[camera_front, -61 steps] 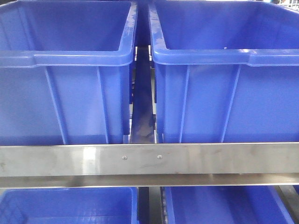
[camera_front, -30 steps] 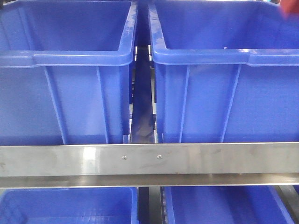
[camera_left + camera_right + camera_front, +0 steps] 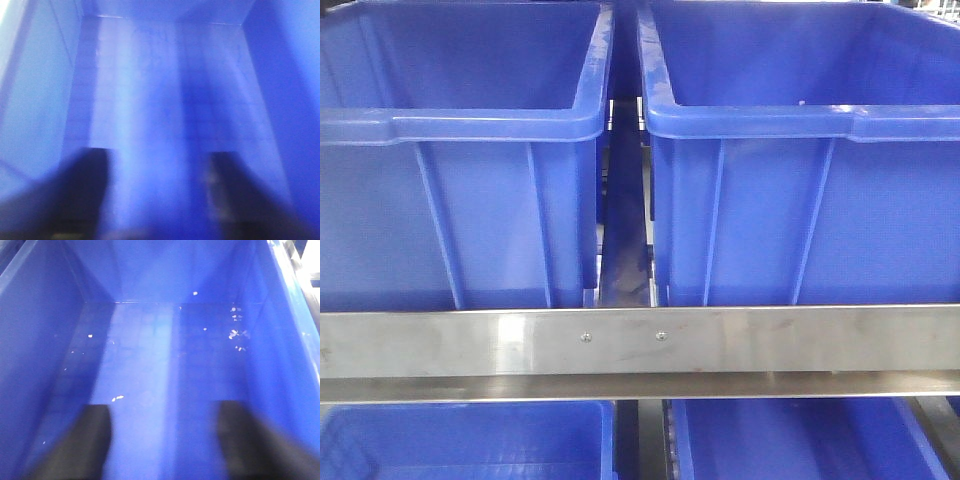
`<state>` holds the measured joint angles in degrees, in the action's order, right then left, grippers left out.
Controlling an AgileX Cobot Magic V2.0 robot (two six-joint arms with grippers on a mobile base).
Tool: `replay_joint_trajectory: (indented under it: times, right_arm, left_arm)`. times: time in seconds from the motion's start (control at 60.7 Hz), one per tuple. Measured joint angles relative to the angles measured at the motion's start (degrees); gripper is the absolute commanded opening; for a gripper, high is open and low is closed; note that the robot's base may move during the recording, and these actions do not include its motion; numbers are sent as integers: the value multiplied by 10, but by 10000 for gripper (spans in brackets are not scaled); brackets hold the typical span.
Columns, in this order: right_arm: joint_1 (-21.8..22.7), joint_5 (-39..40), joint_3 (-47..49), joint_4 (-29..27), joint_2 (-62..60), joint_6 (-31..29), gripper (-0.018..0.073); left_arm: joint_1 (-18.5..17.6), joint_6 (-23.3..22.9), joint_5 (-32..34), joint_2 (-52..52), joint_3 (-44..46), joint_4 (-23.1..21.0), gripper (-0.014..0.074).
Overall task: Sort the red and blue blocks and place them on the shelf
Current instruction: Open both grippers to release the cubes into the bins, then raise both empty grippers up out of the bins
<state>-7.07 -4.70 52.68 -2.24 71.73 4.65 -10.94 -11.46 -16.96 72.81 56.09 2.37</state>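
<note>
Shelf: one steel rack (image 3: 740, 340) fills the front view; its brushed rail runs level from left to right, with two screws (image 3: 623, 337) near the middle.
Bins: four big blue bins show in the front view, two on the upper tier and two partly seen below the rail. The upper left bin (image 3: 460, 200) and upper right bin (image 3: 800, 200) stand side by side, apart, with a narrow dark gap between them.
Left gripper: the left gripper (image 3: 155, 195) hangs over the inside of a blue bin (image 3: 30, 100); its two dark fingers (image 3: 80, 195) are blurred, spread apart, with only the bin floor between them.
Right gripper: the right gripper (image 3: 162, 445) hangs over the inside of another blue bin (image 3: 35, 350); its fingers (image 3: 85, 440) stand apart with only the bin floor between them.
Specks: many small pale flecks (image 3: 234, 333) lie scattered on that bin's floor.
Blocks: no view shows the red or blue cube, so their place and facing cannot be told.
</note>
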Motion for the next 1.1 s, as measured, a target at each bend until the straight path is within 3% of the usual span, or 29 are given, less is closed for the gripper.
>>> replay_joint_trajectory:
  times: [0.049, 0.478, 1.104]
  right_arm:
    - [0, -2, 0, 0, 0, 0, 81]
    - [0, -63, -29, 0, -61, 0, 68]
    - [0, -97, -290, 0, -386, 0, 68]
  left_arm:
    - [0, 0, -3, 0, 0, 0, 158]
    - [0, 1, -25, -86, -49, 14, 141]
    - [0, 1, -32, -409, -290, 16, 141]
